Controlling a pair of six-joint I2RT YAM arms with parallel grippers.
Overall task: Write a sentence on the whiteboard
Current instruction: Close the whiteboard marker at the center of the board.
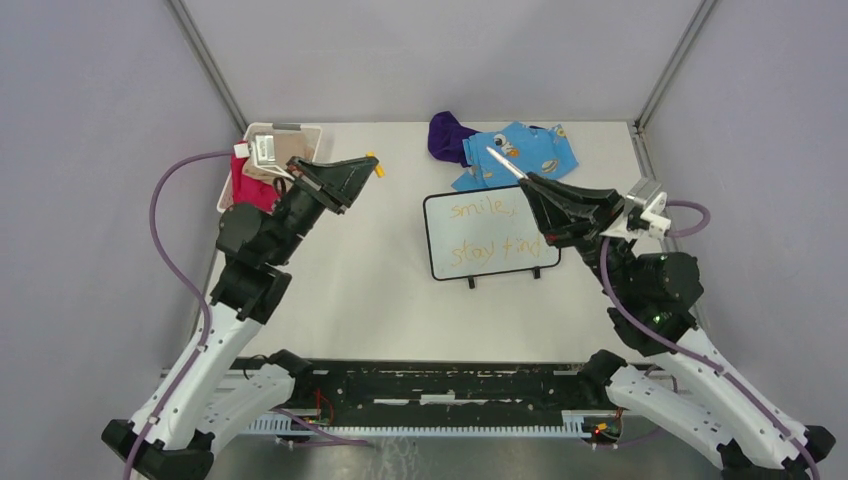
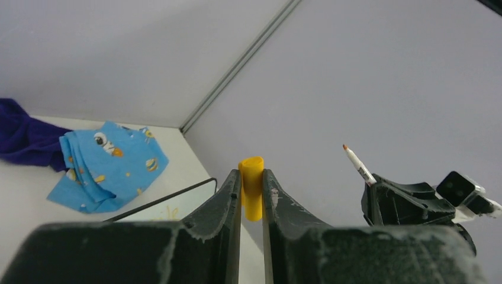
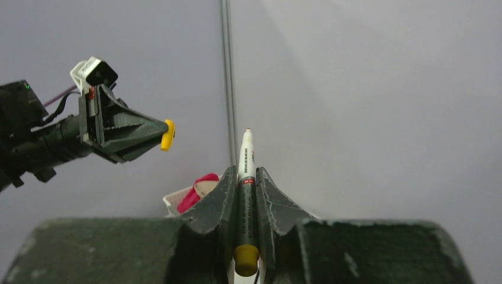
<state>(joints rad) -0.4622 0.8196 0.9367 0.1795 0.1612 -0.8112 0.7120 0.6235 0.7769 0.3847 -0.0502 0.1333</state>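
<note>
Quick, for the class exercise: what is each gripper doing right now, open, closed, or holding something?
The left gripper is closed on a yellow cap.
The right gripper is closed on a marker.

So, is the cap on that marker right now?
No, the marker has a bare tip, and the left gripper holds the yellow cap.

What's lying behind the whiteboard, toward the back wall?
A blue patterned cloth and, beside it, a purple cloth lie behind the whiteboard. The marker in the right gripper crosses the blue cloth's near edge, hiding a strip.
</note>
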